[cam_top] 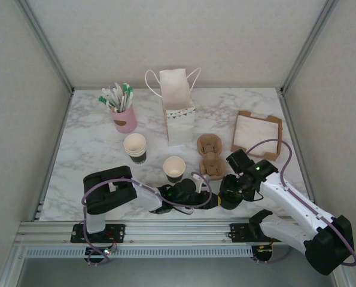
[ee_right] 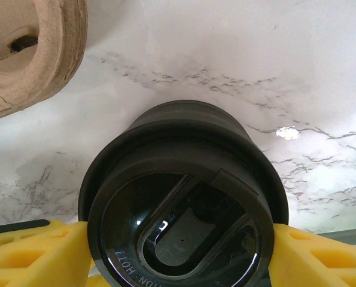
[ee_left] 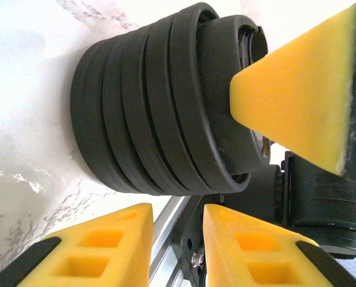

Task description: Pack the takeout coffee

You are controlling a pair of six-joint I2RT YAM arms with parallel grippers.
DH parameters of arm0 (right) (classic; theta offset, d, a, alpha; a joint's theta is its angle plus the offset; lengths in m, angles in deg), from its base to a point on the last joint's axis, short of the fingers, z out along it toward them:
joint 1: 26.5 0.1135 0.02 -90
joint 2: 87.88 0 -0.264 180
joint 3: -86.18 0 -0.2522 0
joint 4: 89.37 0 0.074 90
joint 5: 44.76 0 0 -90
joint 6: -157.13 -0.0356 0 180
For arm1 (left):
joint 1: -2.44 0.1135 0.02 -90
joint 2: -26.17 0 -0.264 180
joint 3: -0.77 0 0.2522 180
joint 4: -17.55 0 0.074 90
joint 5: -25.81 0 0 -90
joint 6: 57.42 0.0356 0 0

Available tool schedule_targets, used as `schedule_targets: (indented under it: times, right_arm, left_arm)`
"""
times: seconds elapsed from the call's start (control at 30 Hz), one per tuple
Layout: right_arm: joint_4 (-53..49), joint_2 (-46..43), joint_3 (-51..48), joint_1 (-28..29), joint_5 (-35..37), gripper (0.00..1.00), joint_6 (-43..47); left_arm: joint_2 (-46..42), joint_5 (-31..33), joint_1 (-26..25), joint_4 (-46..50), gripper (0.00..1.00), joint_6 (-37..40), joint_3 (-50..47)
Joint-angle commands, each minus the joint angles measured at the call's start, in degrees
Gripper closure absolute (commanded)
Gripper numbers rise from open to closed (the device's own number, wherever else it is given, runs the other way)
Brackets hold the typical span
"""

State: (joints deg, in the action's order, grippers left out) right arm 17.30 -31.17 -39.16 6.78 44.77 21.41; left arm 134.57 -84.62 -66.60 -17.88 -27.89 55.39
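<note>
The takeout coffee is out of view. A stack of black lids (cam_top: 207,201) sits near the table's front edge, between my two grippers. My right gripper (cam_top: 221,196) is part open around the top lid (ee_right: 178,179): its yellow fingers (ee_right: 40,254) are on either side of the lid's rim. In the left wrist view that top lid (ee_left: 225,84) stands a little off the stack (ee_left: 130,113), with a right finger (ee_left: 297,89) beside it. My left gripper (ee_left: 173,209) is open by a narrow gap just short of the stack's edge, with nothing between its fingers. A lidless cup (cam_top: 174,168) stands just behind.
Behind are a stack of cups (cam_top: 135,147), a pink cup of stirrers (cam_top: 125,118), an upright paper bag (cam_top: 179,107), a cardboard cup carrier (cam_top: 210,156) (ee_right: 28,54) and a tray of napkins (cam_top: 256,135). The metal rail (cam_top: 178,228) runs close in front.
</note>
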Motion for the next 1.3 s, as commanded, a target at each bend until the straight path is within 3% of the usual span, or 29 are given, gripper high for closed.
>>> schedule_targets:
  times: [0.0,0.97,1.27]
  right_arm:
    - [-0.7,-0.4,-0.3,0.2,-1.0,0.28,-0.4]
    - [-1.0,-2.3,0.5,-0.6,-3.8,0.29,-0.4]
    - [-4.7,-2.7,2.4,-0.8,0.6,0.29,-0.6]
  left_arm:
    - [0.9,-1.7,0.7,-4.5,0.7,-1.4,-1.0]
    - [3.3,-2.7,1.8,-7.1,0.71,-3.0,-1.3]
    - [2.4,-2.4,1.9,-5.8,0.7,-2.4,-1.0]
